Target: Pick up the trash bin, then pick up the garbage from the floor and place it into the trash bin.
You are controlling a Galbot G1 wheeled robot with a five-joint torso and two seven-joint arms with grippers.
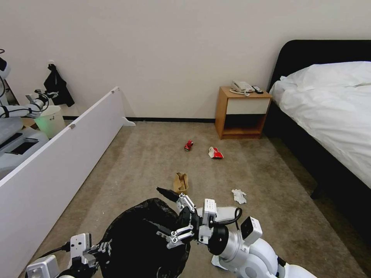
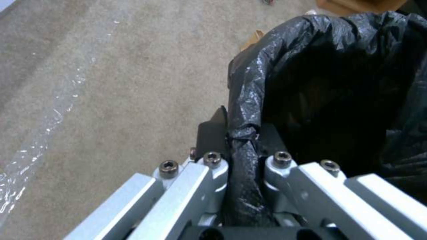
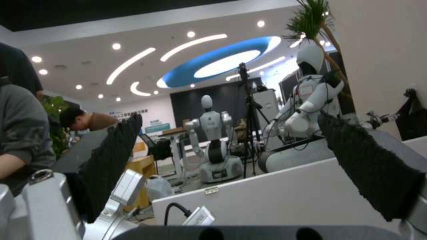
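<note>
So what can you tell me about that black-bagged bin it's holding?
The trash bin sits low in front of the robot, above the beige carpet. It is lined with a crinkly, glossy black bag folded over the rim, hiding the walls; its inside looks dark. The left gripper is clamped on the bagged rim. The right gripper, fingers apart, hangs over its opening.

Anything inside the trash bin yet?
Looking into the trash bin from the left wrist view, only the dark folds of its black liner show. The bottom is in shadow, so I cannot tell. The left gripper clamps its rim.
</note>
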